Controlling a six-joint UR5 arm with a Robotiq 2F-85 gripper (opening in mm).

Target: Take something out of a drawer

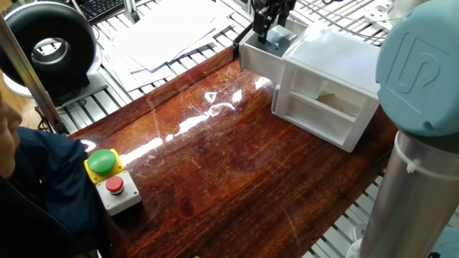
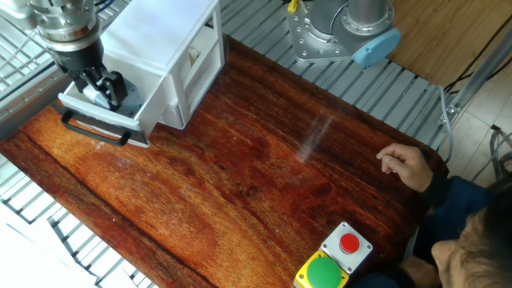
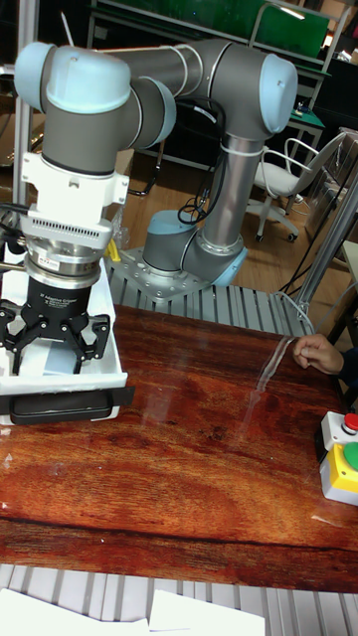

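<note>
The white cabinet [image 1: 337,64] stands at the table's far corner, its upper drawer [image 1: 256,55] pulled out with the black handle [image 3: 60,405] in front. My gripper [image 2: 99,86] reaches down into this drawer [image 2: 108,120]. Between its black fingers [image 2: 116,83] sits the pale grey-white cube [image 2: 98,94], and the fingers are still open around it. The cube [image 1: 282,32] shows beside the fingers in one fixed view. In the tall view the gripper [image 3: 58,350] straddles the cube [image 3: 57,360] just above the drawer [image 3: 117,380] floor.
A grey button box [image 1: 111,175] with green and red buttons sits at the table's opposite end. A person's hand [image 2: 404,164] rests on the table edge near it. The lower drawer [image 1: 323,107] is partly open. Papers [image 1: 172,36] and a black round device [image 1: 50,46] lie beyond the table.
</note>
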